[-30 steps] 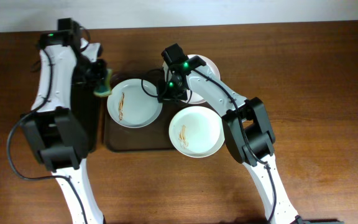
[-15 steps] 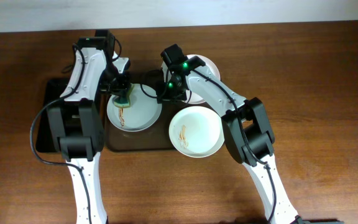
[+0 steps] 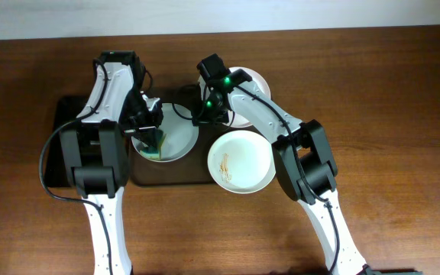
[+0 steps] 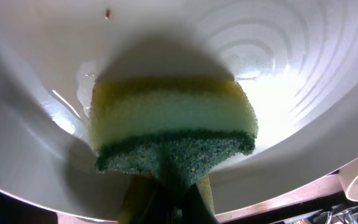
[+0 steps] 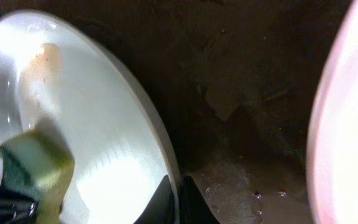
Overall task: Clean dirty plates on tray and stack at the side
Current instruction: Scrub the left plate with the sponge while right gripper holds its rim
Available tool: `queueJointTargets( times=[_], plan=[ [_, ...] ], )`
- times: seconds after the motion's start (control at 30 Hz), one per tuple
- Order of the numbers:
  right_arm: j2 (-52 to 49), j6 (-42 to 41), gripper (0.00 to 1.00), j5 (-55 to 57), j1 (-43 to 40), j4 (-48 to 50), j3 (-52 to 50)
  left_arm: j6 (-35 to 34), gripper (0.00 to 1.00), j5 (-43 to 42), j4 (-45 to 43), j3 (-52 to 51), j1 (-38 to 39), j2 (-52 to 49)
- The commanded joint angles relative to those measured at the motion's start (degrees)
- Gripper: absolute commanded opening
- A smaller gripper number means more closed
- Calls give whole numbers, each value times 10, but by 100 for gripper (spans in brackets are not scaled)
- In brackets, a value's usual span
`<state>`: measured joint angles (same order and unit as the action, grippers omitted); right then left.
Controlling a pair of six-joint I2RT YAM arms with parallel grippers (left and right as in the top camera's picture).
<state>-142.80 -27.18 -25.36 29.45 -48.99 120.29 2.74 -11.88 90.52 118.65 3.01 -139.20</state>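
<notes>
We hold the left gripper [image 4: 165, 198] clamped on the green-yellow sponge [image 4: 173, 127], pressing it into the white plate [image 3: 180, 136] on the tray [image 3: 170, 176]. The right gripper [image 5: 173, 190] pinches that plate's rim, apparently steadying it for scrubbing.

Looks like a robotics lab bench to me: a left arm [image 3: 109, 84] and a right arm [image 3: 266, 114], white and black, green lights [image 3: 221, 79] glowing, a loose black cable [image 3: 40, 164] trailing over a bare wooden surface [image 3: 403, 92]. A brown tray [image 3: 170, 174], a white plate [image 3: 180, 131], a sponge [image 4: 173, 124] (kitchen props, really). Plain pale wall [image 3: 220, 15] behind.
</notes>
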Motion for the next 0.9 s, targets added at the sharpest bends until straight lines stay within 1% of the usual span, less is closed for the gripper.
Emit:
queueJointTargets(
  times=[0.0,0.07,0.1,0.17,0.23,0.3,0.43,0.53,0.6,0.67,0.73,0.8,0.87],
  plan=[
    [-10,-14,4,6,0,5,-2,-6,1,-10,-98,-14,3,-7],
    [-10,-14,4,8,0,4,-2,-22,1,11,-160,-41,7,-7],
    [-10,-14,4,11,0,4,-2,-37,1,43,-198,-70,13,-7],
    [-10,-14,4,20,0,4,-2,-39,1,82,-261,-123,24,-7],
    [-10,-14,4,20,1,4,-3,-50,1,108,-294,-145,33,-7],
    [-10,-23,4,26,2,4,-8,-51,1,125,-308,-141,39,-7],
    [-10,-36,4,36,2,4,-26,-60,1,134,-295,-100,40,-6],
    [-10,-36,4,36,2,0,-28,-67,1,135,-278,-45,40,-6],
    [-10,-36,4,36,2,-6,-28,-98,1,170,-273,-13,40,-6],
    [-10,-36,4,36,2,-7,-35,-99,1,203,-273,8,40,-6],
    [-10,-38,4,36,1,-4,-44,-111,1,289,-270,16,40,-6],
    [-10,-38,4,36,1,-1,-45,-111,1,303,-253,16,40,-6],
    [-10,-40,4,36,1,2,-45,-110,1,284,-230,16,44,-6]
  ],
)
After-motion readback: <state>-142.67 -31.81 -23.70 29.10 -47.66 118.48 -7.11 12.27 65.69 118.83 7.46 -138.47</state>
